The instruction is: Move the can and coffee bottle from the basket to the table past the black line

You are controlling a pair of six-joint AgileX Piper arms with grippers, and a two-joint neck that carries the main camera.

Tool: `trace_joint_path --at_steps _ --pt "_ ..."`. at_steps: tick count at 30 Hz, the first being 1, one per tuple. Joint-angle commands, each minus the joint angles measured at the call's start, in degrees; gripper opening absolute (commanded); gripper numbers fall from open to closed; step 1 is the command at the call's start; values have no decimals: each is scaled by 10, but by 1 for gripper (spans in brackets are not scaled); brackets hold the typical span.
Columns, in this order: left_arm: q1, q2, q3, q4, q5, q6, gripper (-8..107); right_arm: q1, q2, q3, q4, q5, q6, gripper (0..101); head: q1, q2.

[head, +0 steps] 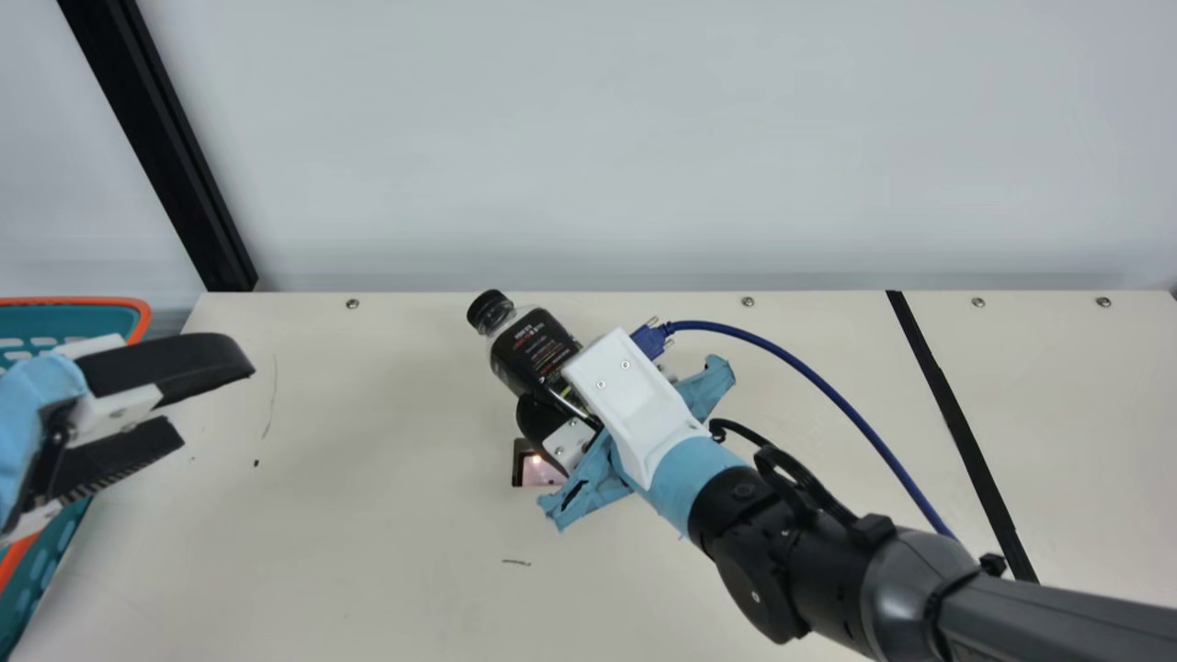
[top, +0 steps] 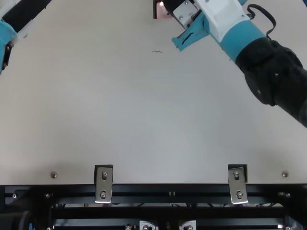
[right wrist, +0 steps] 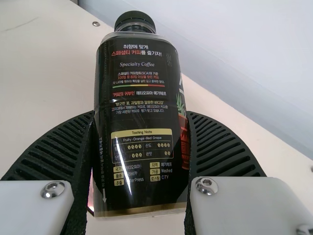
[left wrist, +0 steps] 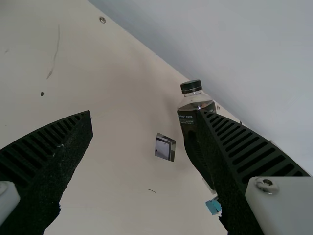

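1. Basket (head: 142, 317), teal with an orange rim, sits at the far left, beside my left claw.
2. My left claw (head: 216, 402) gapes wide over the table (head: 349, 552).
3. Coffee bottle (head: 533, 349) is clamped between my right claw's (head: 541, 425) ribbed fingers, cap end beyond them; I can't tell whether its base touches the table.
4. A small dark-framed square (head: 538, 471) lies just beside that claw.
5. The black line (head: 956, 423) runs well apart from it, farther right.
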Motion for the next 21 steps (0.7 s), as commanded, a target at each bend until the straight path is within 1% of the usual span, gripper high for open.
trace_joint_path --at_steps 1,6,11,17,21 --pt "0 0 0 0 0 0 90 -4 -5 3 6 3 -6 0 -8 -4" --pt "0 0 0 0 0 0 90 -20 -21 19 18 5 -19 0 -8 -4" --pt "0 0 0 0 0 0 90 -46 -41 46 32 0 -34 0 -8 -7" --pt "0 0 0 0 0 0 90 -84 -70 83 47 -10 -50 0 -6 -36" --pt "0 0 0 0 0 0 90 -114 -91 109 45 -19 -51 0 -5 -62"
